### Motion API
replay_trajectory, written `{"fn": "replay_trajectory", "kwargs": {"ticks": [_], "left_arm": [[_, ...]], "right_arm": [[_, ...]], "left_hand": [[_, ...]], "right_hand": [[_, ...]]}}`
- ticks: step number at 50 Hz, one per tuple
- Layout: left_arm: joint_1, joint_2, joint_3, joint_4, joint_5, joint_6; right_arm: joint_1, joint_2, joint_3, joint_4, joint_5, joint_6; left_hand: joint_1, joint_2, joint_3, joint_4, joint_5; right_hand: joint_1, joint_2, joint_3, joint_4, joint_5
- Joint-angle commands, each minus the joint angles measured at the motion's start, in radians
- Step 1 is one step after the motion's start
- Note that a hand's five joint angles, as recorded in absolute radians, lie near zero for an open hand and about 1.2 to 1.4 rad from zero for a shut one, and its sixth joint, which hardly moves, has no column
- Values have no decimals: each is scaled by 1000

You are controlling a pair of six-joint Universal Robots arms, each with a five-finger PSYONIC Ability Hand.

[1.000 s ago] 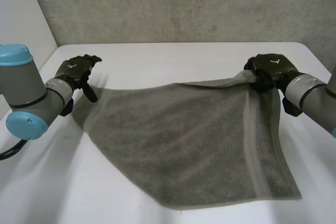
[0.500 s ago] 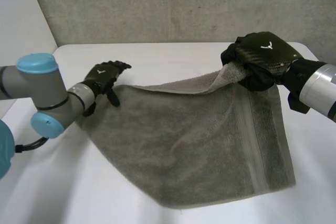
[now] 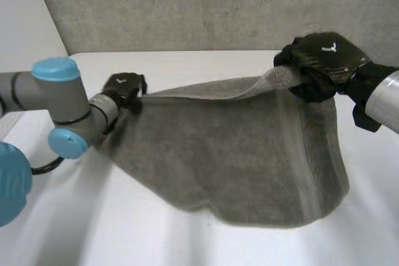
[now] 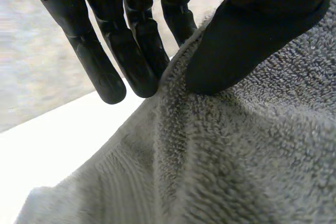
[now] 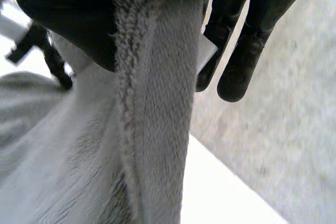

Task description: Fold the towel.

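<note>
A grey towel (image 3: pixel 237 154) hangs in the air between both hands, its lower edge sagging to the white table (image 3: pixel 187 63). My left hand (image 3: pixel 123 87) holds the towel's far left corner; in the left wrist view the thumb (image 4: pixel 252 35) presses the towel edge (image 4: pixel 173 93) against the fingers (image 4: pixel 131 51). At the far right corner my right hand (image 3: pixel 321 63) is raised above the table. The right wrist view shows its thumb (image 5: pixel 68 19) and fingers (image 5: pixel 247 40) pinching the towel's hem (image 5: pixel 157 103).
A grey concrete wall (image 3: pixel 206 4) rises behind the table. The left arm (image 3: pixel 56 110) with its light-blue caps lies low over the table's left side. The right forearm (image 3: pixel 380 101) enters from the right edge.
The left hand has moved in to the towel's far left corner and closed on it. The right hand has lifted its end of the far edge, so most of the towel now hangs above the table.
</note>
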Motion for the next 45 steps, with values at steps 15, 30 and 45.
{"fn": "replay_trajectory", "kwargs": {"ticks": [15, 30, 45], "left_arm": [[28, 136, 54, 73, -47, 304], [-19, 308, 235, 228, -222, -48], [-42, 233, -423, 215, -198, 12]], "right_arm": [[144, 571, -765, 108, 285, -91], [142, 482, -719, -455, 309, 98], [129, 698, -540, -75, 234, -61]], "left_hand": [[249, 197, 196, 197, 229], [249, 197, 196, 197, 229], [249, 197, 196, 197, 229]], "right_hand": [[7, 183, 181, 179, 189], [7, 183, 181, 179, 189], [7, 183, 181, 179, 189]]}}
